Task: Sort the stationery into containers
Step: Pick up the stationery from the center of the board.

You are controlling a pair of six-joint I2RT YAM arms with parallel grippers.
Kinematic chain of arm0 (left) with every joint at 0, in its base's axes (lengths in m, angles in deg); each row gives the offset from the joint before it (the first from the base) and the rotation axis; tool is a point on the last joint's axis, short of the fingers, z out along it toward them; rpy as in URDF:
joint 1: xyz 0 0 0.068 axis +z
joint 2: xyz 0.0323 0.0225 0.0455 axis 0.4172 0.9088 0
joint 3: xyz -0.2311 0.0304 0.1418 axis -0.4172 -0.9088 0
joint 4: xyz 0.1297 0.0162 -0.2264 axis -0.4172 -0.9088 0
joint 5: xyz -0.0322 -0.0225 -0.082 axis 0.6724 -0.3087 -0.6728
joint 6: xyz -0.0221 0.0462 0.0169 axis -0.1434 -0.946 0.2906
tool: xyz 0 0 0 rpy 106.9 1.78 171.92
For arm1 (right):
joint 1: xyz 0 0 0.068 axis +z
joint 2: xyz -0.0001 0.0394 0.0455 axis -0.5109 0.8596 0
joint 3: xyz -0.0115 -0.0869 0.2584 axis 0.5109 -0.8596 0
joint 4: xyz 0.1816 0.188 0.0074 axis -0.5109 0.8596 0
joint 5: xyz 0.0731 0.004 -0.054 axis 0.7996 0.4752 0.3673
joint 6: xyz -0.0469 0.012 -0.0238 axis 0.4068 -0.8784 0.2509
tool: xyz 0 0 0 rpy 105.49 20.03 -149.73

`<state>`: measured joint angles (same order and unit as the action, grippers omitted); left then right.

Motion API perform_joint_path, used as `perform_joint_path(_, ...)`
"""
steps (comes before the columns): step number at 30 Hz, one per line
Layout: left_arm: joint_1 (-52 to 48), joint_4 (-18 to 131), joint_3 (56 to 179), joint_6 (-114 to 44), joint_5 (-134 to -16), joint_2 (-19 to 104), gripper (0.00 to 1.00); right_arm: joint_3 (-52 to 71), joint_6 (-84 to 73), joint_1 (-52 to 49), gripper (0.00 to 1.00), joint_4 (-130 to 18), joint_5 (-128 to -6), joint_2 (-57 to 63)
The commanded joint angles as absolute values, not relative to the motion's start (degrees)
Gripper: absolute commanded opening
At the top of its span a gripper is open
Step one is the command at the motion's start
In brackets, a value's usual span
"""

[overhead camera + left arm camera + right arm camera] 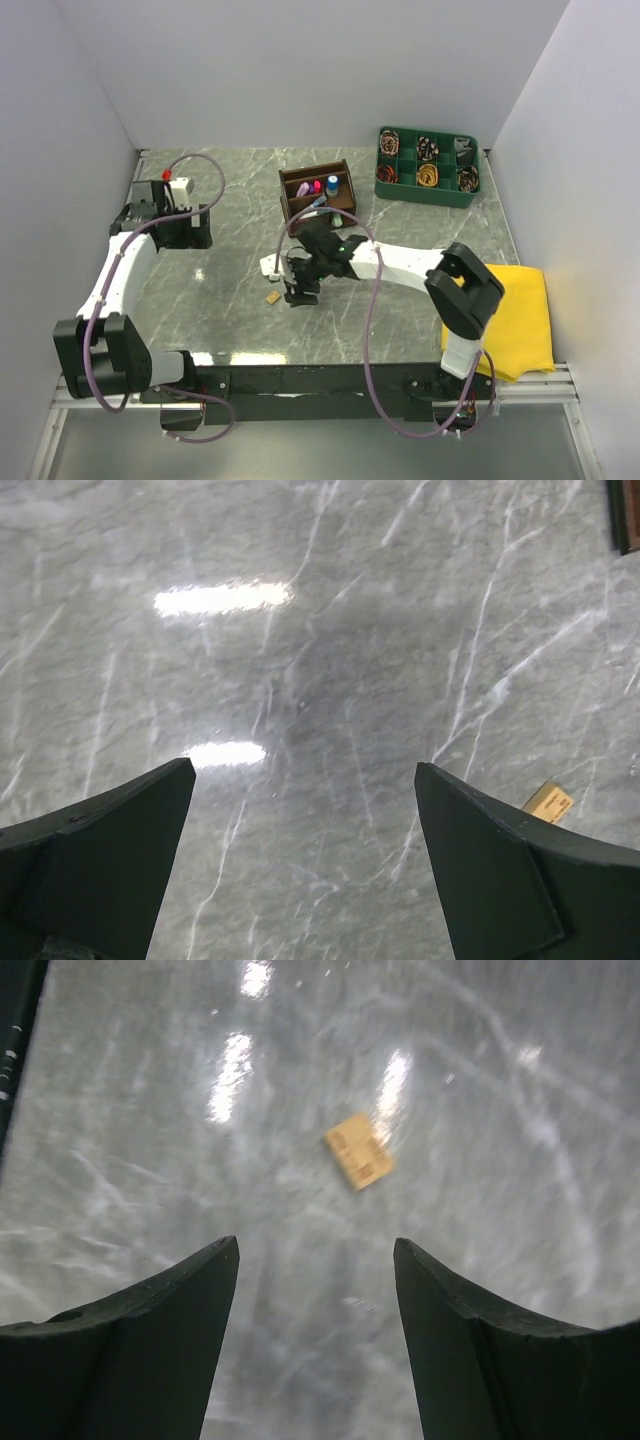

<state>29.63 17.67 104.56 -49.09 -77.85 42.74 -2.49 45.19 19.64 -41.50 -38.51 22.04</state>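
The dark brown wooden organiser [317, 190] stands at the table's middle back and holds pink, purple and teal markers [318, 186]. Its corner shows at the top right of the left wrist view [626, 515]. A small tan eraser-like piece [272, 296] lies on the marble in front of it, and also shows in the right wrist view [359, 1150] and the left wrist view [547, 802]. My right gripper [299, 293] is open and empty, just right of the tan piece, which lies beyond its fingertips in its own view [317, 1250]. My left gripper [200, 228] is open and empty over bare marble at the left [305, 770].
A green six-compartment tray [427, 165] of coiled cables sits at the back right. A yellow cloth [515, 315] lies at the right front edge. A small white camera mount sits on the right wrist. White walls close in the table on three sides.
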Motion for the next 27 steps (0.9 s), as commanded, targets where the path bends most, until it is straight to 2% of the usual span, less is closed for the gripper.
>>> perform_joint_path(1,30.8,17.3,102.1,-50.8,-76.3,37.5,0.99,6.3,61.5,20.1,0.71,-34.9,-35.2,27.0)
perform_joint_path(12,31.5,17.0,100.6,-51.6,-75.6,34.8,0.99,14.7,74.5,22.5,0.66,-24.5,-35.7,35.6)
perform_joint_path(27,31.6,17.7,100.0,-50.6,-76.4,35.5,1.0,21.6,68.2,23.2,0.62,-25.1,-39.7,40.5)
